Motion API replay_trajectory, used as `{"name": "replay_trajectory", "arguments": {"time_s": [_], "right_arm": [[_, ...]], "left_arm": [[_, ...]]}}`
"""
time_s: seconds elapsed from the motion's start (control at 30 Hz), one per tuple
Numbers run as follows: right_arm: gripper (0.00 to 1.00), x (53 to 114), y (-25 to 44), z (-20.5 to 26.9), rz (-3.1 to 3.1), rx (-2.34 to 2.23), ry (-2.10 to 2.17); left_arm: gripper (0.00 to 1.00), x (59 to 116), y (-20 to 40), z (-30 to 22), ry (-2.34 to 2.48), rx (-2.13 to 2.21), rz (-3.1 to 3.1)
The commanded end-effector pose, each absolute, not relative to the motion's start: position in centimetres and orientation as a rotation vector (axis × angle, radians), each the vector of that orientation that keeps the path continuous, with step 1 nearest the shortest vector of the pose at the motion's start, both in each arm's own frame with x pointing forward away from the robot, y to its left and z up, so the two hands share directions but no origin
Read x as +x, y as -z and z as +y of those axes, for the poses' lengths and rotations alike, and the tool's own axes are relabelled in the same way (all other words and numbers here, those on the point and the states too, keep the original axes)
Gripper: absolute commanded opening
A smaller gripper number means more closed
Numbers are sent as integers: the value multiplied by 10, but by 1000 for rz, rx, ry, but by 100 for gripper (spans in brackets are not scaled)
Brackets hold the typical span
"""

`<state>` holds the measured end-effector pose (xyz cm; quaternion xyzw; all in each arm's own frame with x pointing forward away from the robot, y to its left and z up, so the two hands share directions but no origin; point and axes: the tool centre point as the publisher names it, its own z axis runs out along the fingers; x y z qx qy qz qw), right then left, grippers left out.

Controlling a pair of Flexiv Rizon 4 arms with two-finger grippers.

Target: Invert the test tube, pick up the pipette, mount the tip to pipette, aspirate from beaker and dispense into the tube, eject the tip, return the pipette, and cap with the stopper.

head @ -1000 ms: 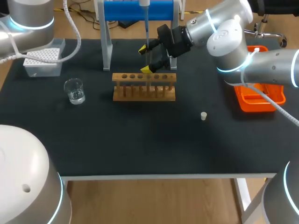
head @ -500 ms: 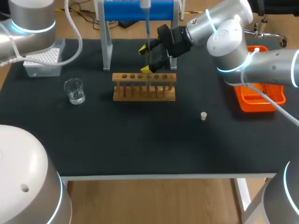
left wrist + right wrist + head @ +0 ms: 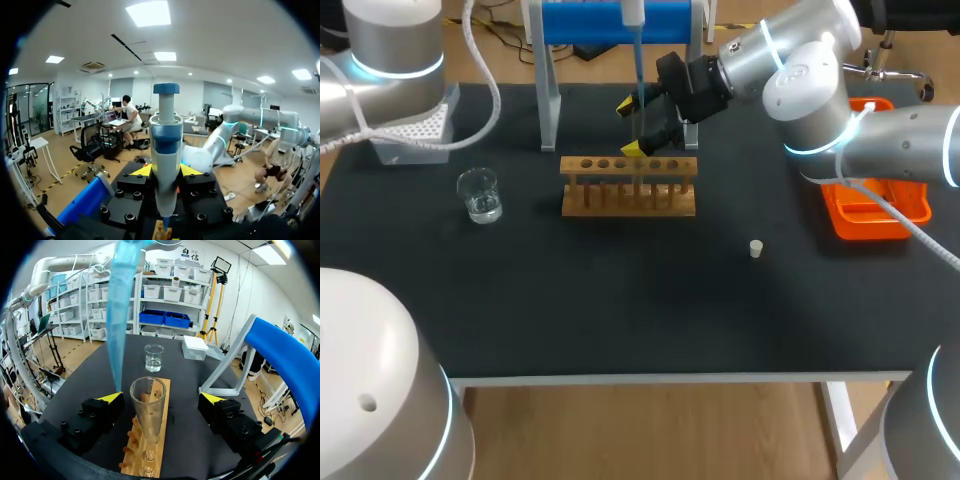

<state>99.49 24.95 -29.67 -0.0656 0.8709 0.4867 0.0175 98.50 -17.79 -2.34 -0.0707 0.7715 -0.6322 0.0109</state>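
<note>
- Head view: the wooden tube rack [image 3: 628, 185] stands in the upper middle of the frame on the black table [image 3: 620, 300].
- My left pincer [image 3: 165, 170] is clamped on the pipette [image 3: 165, 145]. Its blue tip [image 3: 638, 70] hangs over the rack.
- My right pincer [image 3: 632, 127] is wide open, one finger on either side of the test tube [image 3: 147, 405], which stands upright in the rack.
- The beaker [image 3: 479, 194] is at centre left.
- The stopper [image 3: 756, 248] lies right of centre.

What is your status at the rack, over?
Left gripper shut on pipette. Right gripper open, astride test tube upright in rack. Blue tip near tube mouth, not inside. Mouth unobstructed.
</note>
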Motion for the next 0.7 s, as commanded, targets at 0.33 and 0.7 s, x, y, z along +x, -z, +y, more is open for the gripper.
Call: {"name": "replay_trajectory", "arguments": {"time_s": [0.33,0.7], "right_arm": [[100,996,296,249,2711,-206,-1509],[100,996,296,249,2711,-206,-1509]], "left_arm": [[0,986,32,-175,1972,-250,2414],[0,988,35,-172,1943,-276,2434]]}}
